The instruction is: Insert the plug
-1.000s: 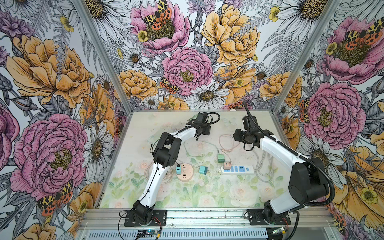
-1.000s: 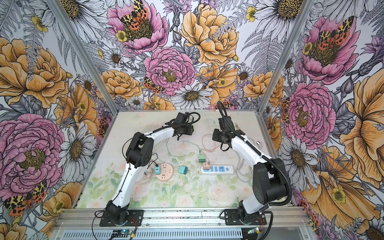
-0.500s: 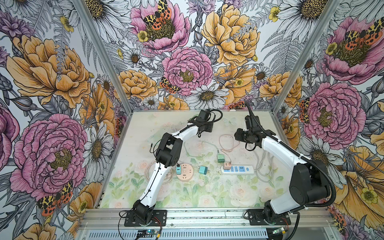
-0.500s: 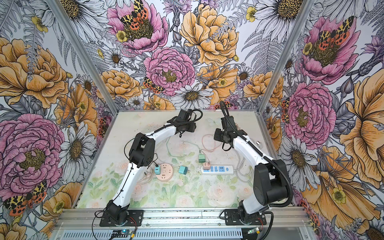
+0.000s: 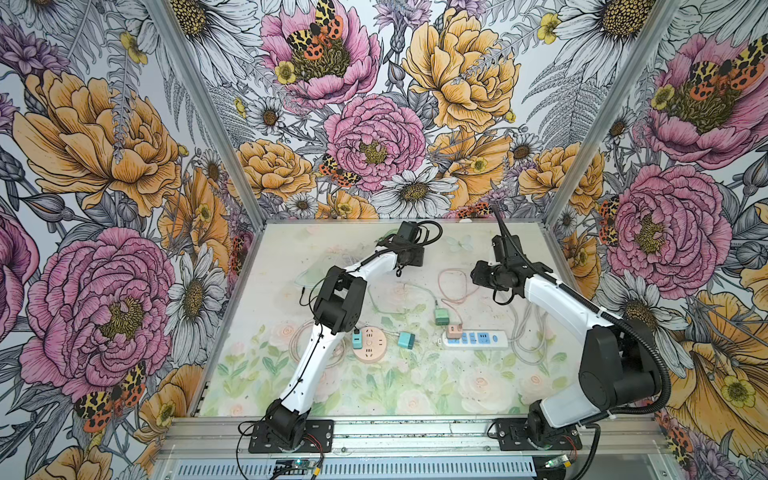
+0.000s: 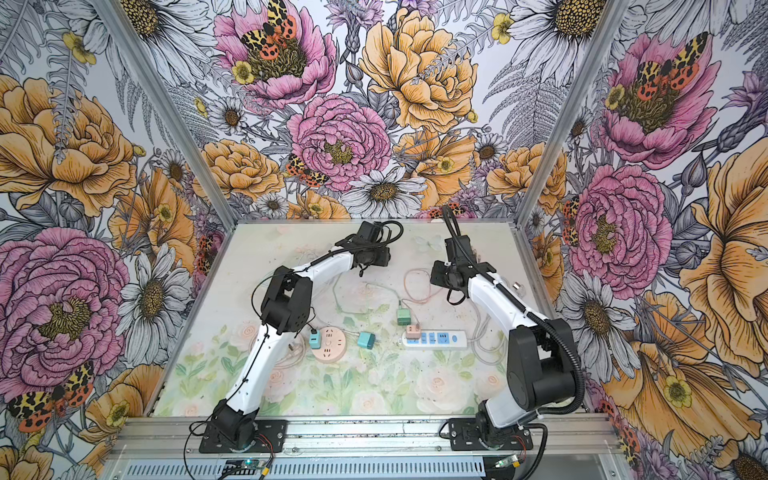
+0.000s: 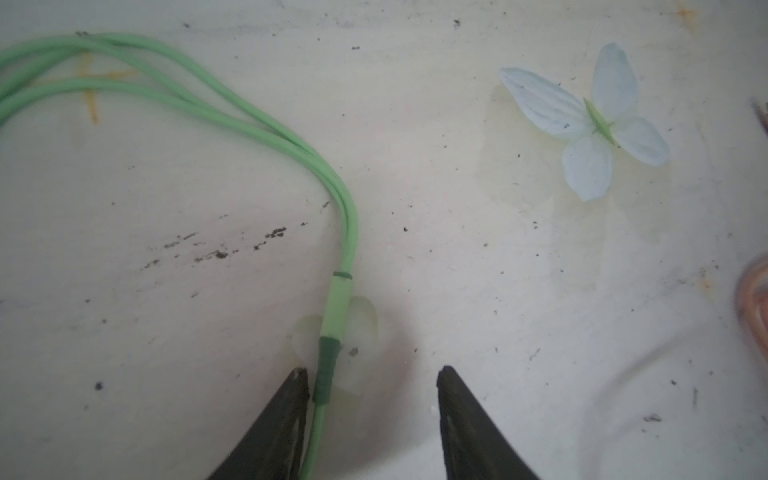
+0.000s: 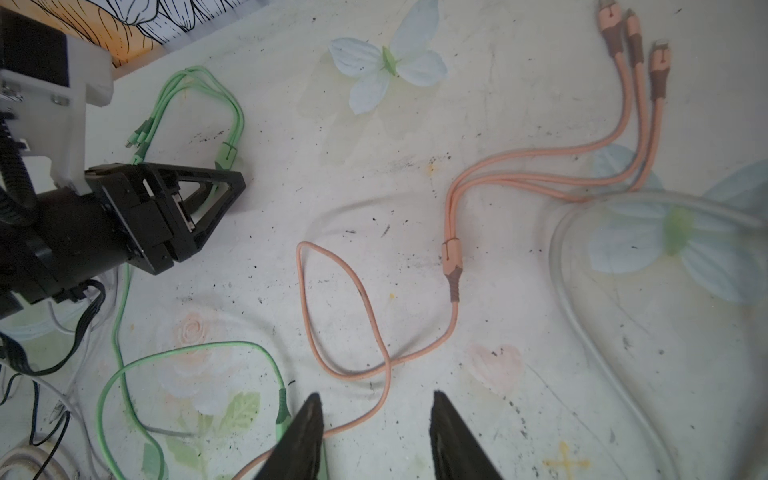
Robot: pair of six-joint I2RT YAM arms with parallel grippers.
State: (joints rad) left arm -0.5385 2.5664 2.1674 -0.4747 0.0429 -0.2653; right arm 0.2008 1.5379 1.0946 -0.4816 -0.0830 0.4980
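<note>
Hovering at the table's (image 5: 270, 316) twelve o'clock, left gripper (image 7: 372, 372) straddles green cable (image 7: 349, 216), jaws apart, probably to tug slack; right gripper (image 8: 376, 399) gapes empty; plug (image 5: 441, 316) lies loose at strip's (image 5: 478, 338) eleven o'clock.

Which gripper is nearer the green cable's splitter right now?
Left. The left gripper sits right at the green splitter, with the single cable running between its open jaws. The right gripper is well apart from it, over the pink cable.
</note>
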